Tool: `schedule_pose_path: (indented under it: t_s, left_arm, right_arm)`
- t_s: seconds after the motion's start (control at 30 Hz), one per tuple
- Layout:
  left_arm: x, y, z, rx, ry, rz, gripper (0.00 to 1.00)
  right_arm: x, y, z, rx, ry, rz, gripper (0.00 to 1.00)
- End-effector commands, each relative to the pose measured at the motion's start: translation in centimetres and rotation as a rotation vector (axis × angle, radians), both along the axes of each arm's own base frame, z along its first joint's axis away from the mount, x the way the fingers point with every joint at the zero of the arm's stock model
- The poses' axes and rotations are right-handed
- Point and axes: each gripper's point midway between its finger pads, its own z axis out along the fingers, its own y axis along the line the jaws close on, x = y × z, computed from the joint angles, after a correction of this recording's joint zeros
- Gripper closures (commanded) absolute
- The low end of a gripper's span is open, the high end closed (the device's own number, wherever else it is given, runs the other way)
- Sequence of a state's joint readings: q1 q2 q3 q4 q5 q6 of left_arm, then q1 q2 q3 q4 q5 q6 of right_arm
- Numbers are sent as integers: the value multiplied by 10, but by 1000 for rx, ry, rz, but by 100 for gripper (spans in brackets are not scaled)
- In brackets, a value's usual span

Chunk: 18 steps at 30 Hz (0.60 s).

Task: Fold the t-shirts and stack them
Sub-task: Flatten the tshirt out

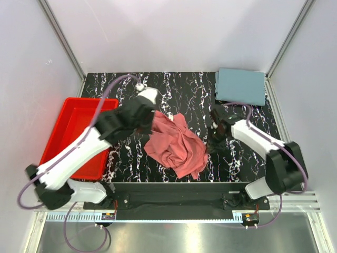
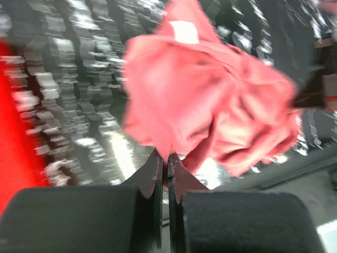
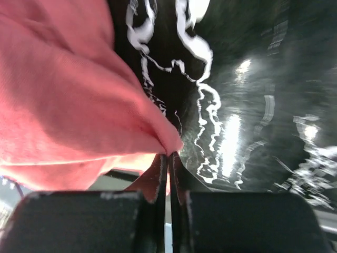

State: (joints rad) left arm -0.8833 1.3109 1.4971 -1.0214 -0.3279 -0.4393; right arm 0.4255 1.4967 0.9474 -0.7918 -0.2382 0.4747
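The salmon-pink cotton t-shirt [image 1: 176, 145] lies crumpled in a heap at the middle of the black, white-veined marbled surface [image 1: 189, 95]. The muted grey-blue t-shirt [image 1: 241, 86] sits well apart at about 1 o'clock, flat and squared in the far corner. A red plastic tray [image 1: 71, 126] stands at 9 o'clock.

The left pincer [image 1: 153, 120] is clenched on the heap's rim at about 10 o'clock. Its wrist view shows the tips pressed together [image 2: 164, 158] with a thin lip of pink cloth [image 2: 210, 100] between them, and the white neck label [image 2: 184, 31] at 12 o'clock beyond. The right pincer [image 1: 208, 146] is clenched on the rim at about 3 o'clock, its tips [image 3: 169, 155] biting only a pointed corner of the fabric [image 3: 68, 105].

Both bites look shallow. If the arms pull apart or lift quickly, the right corner could slide free and the shirt would swing from one side. Neither grasp is clearly on a hem or shoulder, so several bunched layers may be caught together. The cloth would then stretch into a twisted rope instead of opening flat. A low drag toward 9 o'clock could also snag it on the tray wall.
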Motion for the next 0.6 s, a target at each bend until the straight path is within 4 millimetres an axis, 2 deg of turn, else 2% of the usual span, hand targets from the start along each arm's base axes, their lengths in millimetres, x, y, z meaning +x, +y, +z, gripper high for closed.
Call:
schedule_pose_path:
  t_s: [0.0,0.03,0.1,0.13,0.2,0.23,0.3,0.33,0.43,0.57]
  left_arm:
    - [0,73,22,141,-143,147,100]
    - [-1,83,28,141,-166,172,100]
    - [-2,109,46,146,-229,247,100]
    - [-6,122,59,123,-271,280,100]
    - [-5,140,77,122,-345,341,100]
    - [-8,153,91,106,-396,381,100]
    - [-10,164,109,77,-460,423,100]
    - [-11,171,119,59,-492,448,100]
    - [-19,199,151,3,-601,569,100]
    - [-29,220,190,-103,-731,632,100]
  right_arm:
    - [25,-28,56,-131,-213,-45,100]
    - [36,-35,75,-160,-279,-79,100]
    - [38,-43,102,-175,-349,-111,100]
    - [47,-45,122,-179,-406,-137,100]
    - [49,-52,146,-185,-461,-162,100]
    - [56,-55,167,-191,-516,-189,100]
    - [56,-61,189,-195,-567,-209,100]
    - [61,-65,211,-197,-628,-240,100]
    - [60,-75,255,-170,-751,-292,100]
    - [49,-77,306,-59,-905,-329,100]
